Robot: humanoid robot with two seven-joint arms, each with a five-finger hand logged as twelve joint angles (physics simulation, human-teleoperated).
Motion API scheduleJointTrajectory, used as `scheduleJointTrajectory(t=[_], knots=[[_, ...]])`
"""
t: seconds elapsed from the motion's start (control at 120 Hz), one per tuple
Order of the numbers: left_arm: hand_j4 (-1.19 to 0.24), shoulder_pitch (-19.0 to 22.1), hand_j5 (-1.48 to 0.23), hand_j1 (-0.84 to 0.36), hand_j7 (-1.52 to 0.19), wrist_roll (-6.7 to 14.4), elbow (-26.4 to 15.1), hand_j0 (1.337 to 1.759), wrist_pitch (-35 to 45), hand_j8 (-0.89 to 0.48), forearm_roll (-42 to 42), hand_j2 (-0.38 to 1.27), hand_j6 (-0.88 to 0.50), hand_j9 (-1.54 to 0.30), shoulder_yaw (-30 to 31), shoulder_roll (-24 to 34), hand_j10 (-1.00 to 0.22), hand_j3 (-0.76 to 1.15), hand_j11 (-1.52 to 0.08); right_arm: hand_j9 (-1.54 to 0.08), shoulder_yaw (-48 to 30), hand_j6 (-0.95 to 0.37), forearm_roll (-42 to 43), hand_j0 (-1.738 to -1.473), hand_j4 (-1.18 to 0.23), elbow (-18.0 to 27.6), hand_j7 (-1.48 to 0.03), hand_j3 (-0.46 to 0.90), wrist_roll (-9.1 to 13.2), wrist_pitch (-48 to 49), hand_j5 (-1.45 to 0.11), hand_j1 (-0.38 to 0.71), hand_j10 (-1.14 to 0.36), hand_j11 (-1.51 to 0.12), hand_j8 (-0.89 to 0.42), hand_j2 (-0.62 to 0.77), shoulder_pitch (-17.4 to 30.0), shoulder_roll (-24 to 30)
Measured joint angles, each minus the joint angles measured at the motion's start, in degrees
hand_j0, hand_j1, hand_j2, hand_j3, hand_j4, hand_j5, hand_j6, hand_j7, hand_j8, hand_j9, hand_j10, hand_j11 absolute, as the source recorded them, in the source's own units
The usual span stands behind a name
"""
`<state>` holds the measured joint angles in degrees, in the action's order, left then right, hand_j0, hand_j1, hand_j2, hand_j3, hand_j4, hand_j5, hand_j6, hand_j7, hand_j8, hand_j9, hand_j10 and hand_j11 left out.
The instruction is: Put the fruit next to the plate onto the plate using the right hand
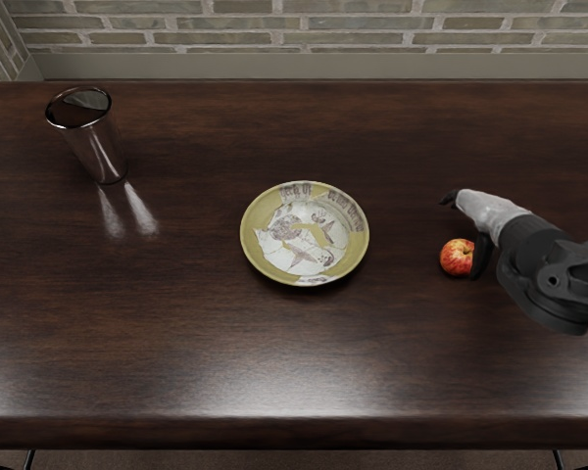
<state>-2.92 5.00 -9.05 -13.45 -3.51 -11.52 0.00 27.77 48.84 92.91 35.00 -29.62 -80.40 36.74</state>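
The apple [457, 257] lay on the dark desk [176, 333], to the right of the patterned plate [304, 233] and apart from it. The right robot hand [485, 217] hovered just beside the apple, fingers [482, 257] spread and holding nothing. A metal cup [86, 132] stood far left.

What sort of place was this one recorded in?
Likely a simulated dining or kitchen setting: a dark wooden table against a brick wall, laid with a decorated plate, a metal cup and a red apple.
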Motion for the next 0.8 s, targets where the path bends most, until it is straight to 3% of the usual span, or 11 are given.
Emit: scheduleJointTrajectory(t=[0.8], knots=[[0.00, 0.0, 0.00, 0.35, 0.00, 0.0, 0.0, 1.658, 0.0, 0.00, 0.0, 0.00, 0.00, 0.00, 0.0, 0.0, 0.00, 0.00, 0.00, -0.46, 0.1, -0.35, 3.8, -1.657, -0.35, -0.4, -0.46, 0.00, 0.0, -3.1, -0.46, 0.05, -0.35, -0.46, -0.35, -0.06, 2.6, -3.7]])
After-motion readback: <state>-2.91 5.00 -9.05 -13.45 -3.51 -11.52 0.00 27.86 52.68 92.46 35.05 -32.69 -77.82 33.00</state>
